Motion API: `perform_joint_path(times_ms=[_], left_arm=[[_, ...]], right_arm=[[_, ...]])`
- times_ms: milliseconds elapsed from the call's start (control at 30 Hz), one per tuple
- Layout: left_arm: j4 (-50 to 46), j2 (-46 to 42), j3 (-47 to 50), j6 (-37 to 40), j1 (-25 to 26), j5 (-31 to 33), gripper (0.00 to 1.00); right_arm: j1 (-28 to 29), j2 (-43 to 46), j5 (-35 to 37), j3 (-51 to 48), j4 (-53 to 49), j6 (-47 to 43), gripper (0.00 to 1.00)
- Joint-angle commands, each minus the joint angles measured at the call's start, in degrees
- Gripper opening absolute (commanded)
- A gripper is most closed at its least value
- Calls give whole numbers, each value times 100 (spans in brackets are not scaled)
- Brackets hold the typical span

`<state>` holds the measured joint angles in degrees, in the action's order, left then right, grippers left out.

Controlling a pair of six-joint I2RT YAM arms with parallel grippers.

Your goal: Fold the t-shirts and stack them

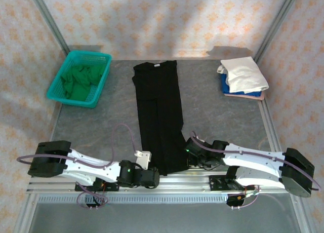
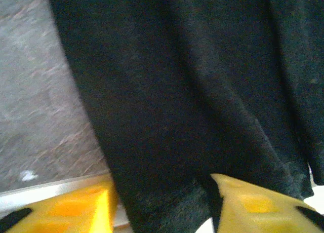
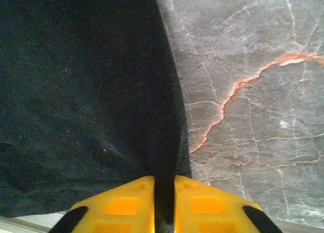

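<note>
long black cloth t-shirt [image 1: 159,116], folded lengthwise, centred on grey surface [image 1: 91,126], hem at 6 o'clock. right gripper [image 3: 164,181] pinches hem narrowly; left gripper [image 2: 159,185] straddles it wide. next, probably: close left, lift hem toward 12 o'clock.

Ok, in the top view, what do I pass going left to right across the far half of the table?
Teal basket holding a green shirt → black shirt laid out lengthwise → stack of folded shirts, white on top.

Bright even light, soft shadows on the back wall [image 1: 167,20], top view sharp, left wrist view blurred, black t-shirt [image 2: 192,91] a near-featureless dark mass, right wrist view crisp on worktop [image 3: 253,91] veins
</note>
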<state>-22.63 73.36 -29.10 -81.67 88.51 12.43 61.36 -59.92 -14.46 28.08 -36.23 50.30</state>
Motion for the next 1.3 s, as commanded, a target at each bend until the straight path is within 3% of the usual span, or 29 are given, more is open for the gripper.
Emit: perform_joint_path(times_ms=[0, 133, 333, 533, 700, 833, 933, 1067, 1267], left_arm=[[407, 44, -134, -89, 43, 261, 32], [273, -109, -233, -53, 76, 404, 0], [-777, -1037, -377, -25, 101, 839, 0], [-1837, -2186, -482, 128, -66, 1604, 0], [-1319, -2603, -424, 1463, -1528, 1097, 0], [-702, -1990, -646, 2586, -3154, -4, 0], [-606, -1298, -1072, 3213, -4077, -632, 0], [-526, -366, -1698, 3793, -4989, -1241, 0], [-604, 1019, -2861, 4398, -5845, -1918, 0]], right_arm=[[51, 111, 69, 189, -381, -98, 10], [51, 327, 144, 385, -673, -85, 0], [45, 756, 351, 827, -1238, -10, 0], [-23, 568, 1273, 1856, -1677, -202, 0], [-766, -480, 1323, 2623, -1348, -819, 0], [-1413, -1544, 1294, 3490, -1200, -1435, 0], [-1781, -2187, 1235, 4009, -982, -1764, 0], [-2312, -3125, 666, 4667, -825, -2129, 0], [-2959, -4203, 174, 5516, -856, -2484, 0]])
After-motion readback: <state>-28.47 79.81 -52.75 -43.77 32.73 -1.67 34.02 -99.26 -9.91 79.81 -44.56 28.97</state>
